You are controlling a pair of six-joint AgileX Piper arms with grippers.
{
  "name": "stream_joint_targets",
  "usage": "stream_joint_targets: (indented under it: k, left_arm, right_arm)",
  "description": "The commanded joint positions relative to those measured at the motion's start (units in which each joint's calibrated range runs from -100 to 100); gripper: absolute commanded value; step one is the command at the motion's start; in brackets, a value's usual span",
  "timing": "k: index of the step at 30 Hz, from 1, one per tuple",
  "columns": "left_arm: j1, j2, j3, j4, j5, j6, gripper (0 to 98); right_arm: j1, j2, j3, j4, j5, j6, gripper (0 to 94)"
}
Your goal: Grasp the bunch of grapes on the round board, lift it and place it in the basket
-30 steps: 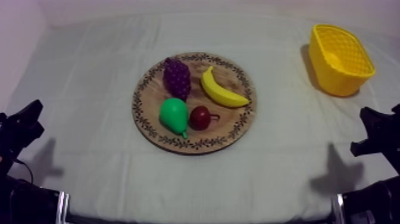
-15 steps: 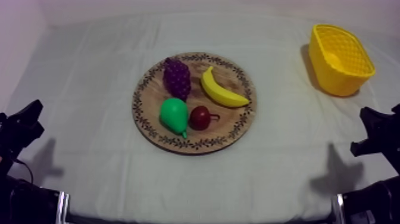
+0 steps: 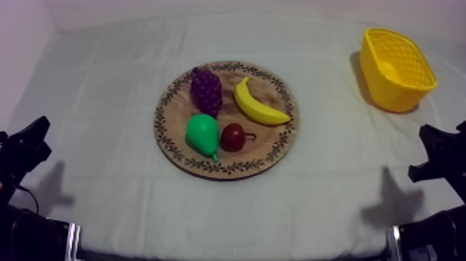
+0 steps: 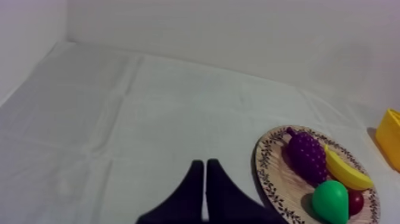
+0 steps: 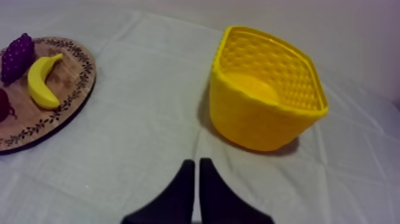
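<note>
The purple bunch of grapes (image 3: 206, 90) lies on the far left part of the round wooden board (image 3: 267, 160), beside a banana (image 3: 258, 104). The yellow basket (image 3: 396, 68) stands at the far right of the table. My left gripper (image 3: 31, 142) hangs well above the table at the left edge, far from the board. Well above the table at the right edge hangs my right gripper (image 3: 437, 149), in front of the basket. In the left wrist view the fingers (image 4: 205, 173) lie together as a narrow wedge, with the grapes (image 4: 306, 155) off to one side. The right wrist view has its fingers (image 5: 195, 173) shut too, before the basket (image 5: 265, 95).
A green pear (image 3: 202, 134) and a small red fruit (image 3: 233, 137) lie on the near half of the board. Bare cloth stretches between the board and the basket and all round the board.
</note>
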Motion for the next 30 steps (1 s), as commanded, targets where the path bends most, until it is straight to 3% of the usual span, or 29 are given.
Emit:
stream_joint_targets:
  k: [1, 15, 24, 30]
  left_arm:
    - [0.0, 0.0, 0.0, 0.02, 0.0, 0.0, 0.1]
    - [0.0, 0.0, 0.0, 0.02, 0.0, 0.0, 0.1]
    - [0.0, 0.0, 0.0, 0.02, 0.0, 0.0, 0.1]
    - [0.0, 0.0, 0.0, 0.02, 0.0, 0.0, 0.1]
  right_arm:
    - [0.0, 0.0, 0.0, 0.0, 0.1, 0.2, 1.0]
    - [-0.1, 0.0, 0.0, -0.1, -1.9, -2.2, 0.5]
    - [-1.1, 3.3, -3.3, 4.0, -1.7, -4.4, 0.3]
    - [-1.4, 11.3, -11.1, 5.2, -2.2, -4.1, 0.3]
